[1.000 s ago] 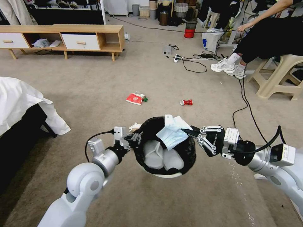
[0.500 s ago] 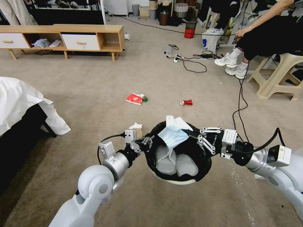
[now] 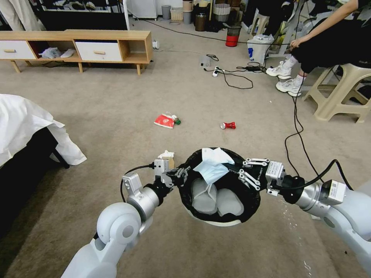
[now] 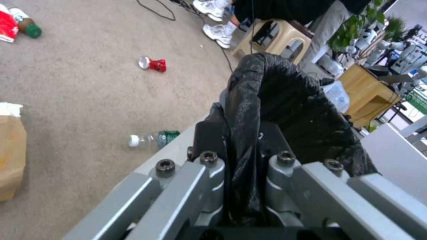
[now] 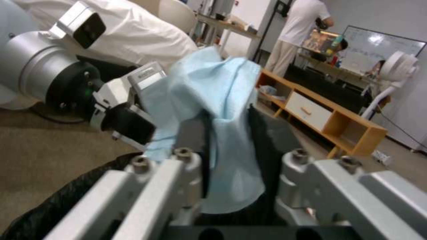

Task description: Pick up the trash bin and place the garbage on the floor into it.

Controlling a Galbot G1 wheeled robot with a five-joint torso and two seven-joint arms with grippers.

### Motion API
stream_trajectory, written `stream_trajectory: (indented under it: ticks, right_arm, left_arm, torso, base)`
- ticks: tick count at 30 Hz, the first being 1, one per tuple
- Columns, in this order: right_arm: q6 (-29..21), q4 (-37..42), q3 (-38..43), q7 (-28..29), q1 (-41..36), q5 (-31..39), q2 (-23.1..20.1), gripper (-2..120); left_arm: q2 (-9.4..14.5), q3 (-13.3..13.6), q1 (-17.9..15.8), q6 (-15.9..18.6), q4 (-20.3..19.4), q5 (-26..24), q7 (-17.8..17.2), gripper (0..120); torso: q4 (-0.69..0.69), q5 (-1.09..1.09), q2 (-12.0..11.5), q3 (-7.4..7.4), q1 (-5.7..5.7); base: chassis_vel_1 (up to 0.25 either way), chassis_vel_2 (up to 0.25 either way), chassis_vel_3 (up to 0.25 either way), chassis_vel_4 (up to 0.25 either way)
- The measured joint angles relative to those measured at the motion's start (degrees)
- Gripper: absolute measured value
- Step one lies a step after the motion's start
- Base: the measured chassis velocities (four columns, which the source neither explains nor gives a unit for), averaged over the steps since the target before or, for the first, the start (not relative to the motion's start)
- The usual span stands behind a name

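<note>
From the head view we see our left claw clamped on the near-left rim of the trash bin, holding it off the floor, its black liner folded over the edge. Our right claw reaches in from the opposite side and pinches the blue face mask, which hangs over the bin's mouth directly between the two claws. We judge the step in hand to be dropping the mask; the next move calls for parting the right claw's fingers so the mask falls inside, not onto the rim. Beyond the claws lie the red packet and the crushed red can on open carpet, with a black cable beyond our right claw to keep clear of.

In the left wrist view, the left claw's fingers are shut tight on the liner. A green-labelled bottle lies just past the claw, and the brown paper bag sits off to one side.

In the right wrist view, the mask sits pinched between the right claw's narrow fingers.
</note>
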Motion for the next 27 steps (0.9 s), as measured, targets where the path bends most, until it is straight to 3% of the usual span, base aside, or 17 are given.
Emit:
stream_trajectory:
  ticks: [18,27]
  right_arm:
    - [0.2,-0.6,-1.4,0.9,1.5,-0.1,1.1,98]
    - [0.3,-0.8,-1.7,1.0,1.6,-0.1,1.3,100]
  left_arm:
    - [-0.3,-0.7,0.6,-0.7,0.1,1.3,0.3,6]
    - [-0.4,-2.0,0.2,-0.7,0.1,1.0,-0.2,6]
  torso:
    - [0.0,0.0,0.0,0.0,0.0]
    - [0.0,0.0,0.0,0.0,0.0]
  base:
    - [0.0,0.0,0.0,0.0]
    - [0.0,0.0,0.0,0.0]
